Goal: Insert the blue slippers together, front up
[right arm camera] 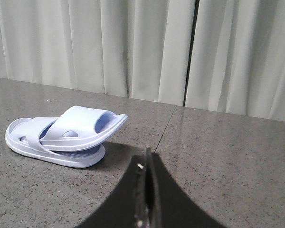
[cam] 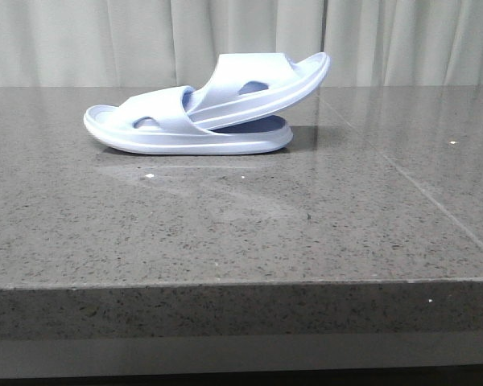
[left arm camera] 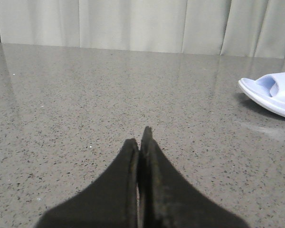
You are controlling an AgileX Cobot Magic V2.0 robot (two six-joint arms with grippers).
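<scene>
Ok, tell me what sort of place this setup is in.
Probably an indoor test or demo station rather than a home. A speckled grey stone-look counter stands before pale floor-length curtains, bare except for the nested blue slippers. Both pincers, left and right, are shut and hold nothing.

Right wrist cam: I see my right gripper (right arm camera: pixel 146 164) with fingers pressed together, nothing between them. Blue slippers (right arm camera: pixel 61 136) sit nested on the grey stone table (right arm camera: pixel 218 156), one tilted inside the other, well apart from gripper. Curtain (right arm camera: pixel 147 47) behind.
</scene>
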